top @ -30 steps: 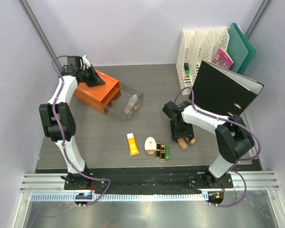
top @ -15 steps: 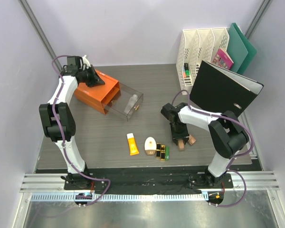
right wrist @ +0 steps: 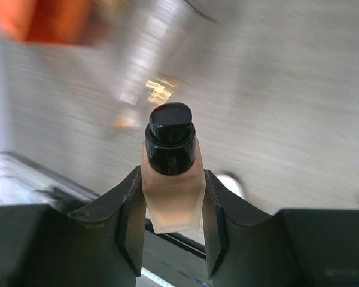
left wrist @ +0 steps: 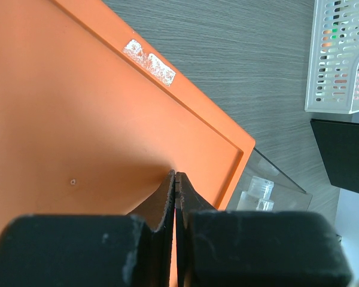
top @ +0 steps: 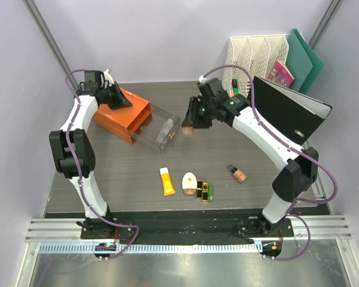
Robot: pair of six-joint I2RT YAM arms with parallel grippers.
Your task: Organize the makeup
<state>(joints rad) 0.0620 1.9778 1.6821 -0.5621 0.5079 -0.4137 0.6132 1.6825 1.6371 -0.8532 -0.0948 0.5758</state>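
The left end effector (left wrist: 176, 179), shut on nothing, has its tips at the orange box (top: 116, 115), upper left. At upper centre, beside the clear drawer (top: 160, 128), the right end effector (right wrist: 172, 174) clamps a foundation bottle (right wrist: 170, 200) by its flat sides. The bottle looks rigid, smooth and probably slippery and breakable, so the body below the cap seems the sound place to hold it.

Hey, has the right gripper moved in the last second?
Yes. The right gripper, shut on a beige dark-capped foundation bottle, has swung back and left, up to the clear plastic drawer of the orange box.
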